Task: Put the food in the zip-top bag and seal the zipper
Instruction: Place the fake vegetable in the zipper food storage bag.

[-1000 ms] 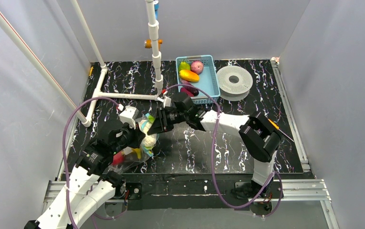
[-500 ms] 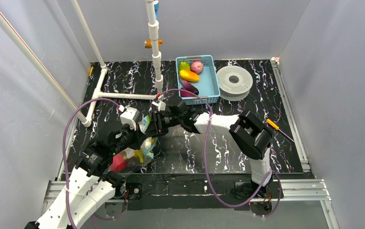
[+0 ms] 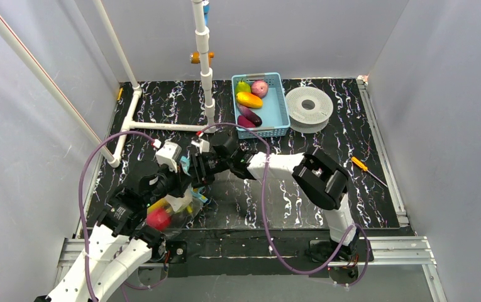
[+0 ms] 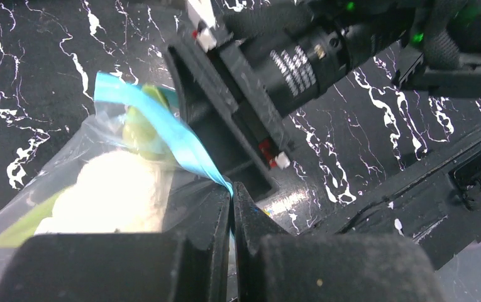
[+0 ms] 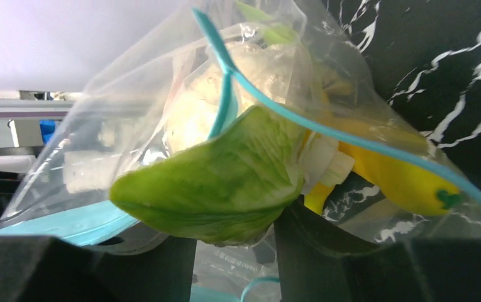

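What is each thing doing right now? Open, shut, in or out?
zip-top bag: holding food, unsealed
zipper: apart
cauliflower: inside the bag
banana: inside the bag
left gripper: shut on the zipper
right gripper: open
blue basket: holds other food

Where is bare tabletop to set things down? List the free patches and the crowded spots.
Free: the front-centre table between the right arm and near edge; the strip between spool and screwdriver; the far-left patch behind the white pipes. Crowded: near left, where both arms meet at the zip-top bag.
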Tool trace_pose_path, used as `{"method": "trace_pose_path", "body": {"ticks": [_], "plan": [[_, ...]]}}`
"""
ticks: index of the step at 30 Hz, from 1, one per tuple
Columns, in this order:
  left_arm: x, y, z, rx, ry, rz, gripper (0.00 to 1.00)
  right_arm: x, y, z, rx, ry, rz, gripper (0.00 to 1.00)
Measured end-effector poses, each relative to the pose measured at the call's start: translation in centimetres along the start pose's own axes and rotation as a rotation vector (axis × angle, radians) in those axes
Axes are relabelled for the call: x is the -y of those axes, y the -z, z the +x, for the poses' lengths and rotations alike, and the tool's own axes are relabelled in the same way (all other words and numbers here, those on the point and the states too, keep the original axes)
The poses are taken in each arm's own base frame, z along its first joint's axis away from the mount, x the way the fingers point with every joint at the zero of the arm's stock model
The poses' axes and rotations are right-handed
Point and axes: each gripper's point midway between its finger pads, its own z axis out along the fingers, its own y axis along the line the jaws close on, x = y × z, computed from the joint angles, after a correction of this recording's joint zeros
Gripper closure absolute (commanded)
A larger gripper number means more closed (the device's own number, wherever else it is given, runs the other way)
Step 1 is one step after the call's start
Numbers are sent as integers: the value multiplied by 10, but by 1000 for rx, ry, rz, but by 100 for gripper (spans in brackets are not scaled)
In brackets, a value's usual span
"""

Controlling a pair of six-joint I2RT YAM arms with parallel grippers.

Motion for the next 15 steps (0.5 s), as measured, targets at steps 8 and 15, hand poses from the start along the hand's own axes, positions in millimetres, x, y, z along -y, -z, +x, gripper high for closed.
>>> {"method": "trace_pose_path", "body": {"ticks": [8,15], "plan": [[-2,-1,-1,3,0,-13,100,-3,15,-25,58,19,3,45],[-6,3,0,12,1,-33,100,-7,-3,0,-2,10,-9,30]]}}
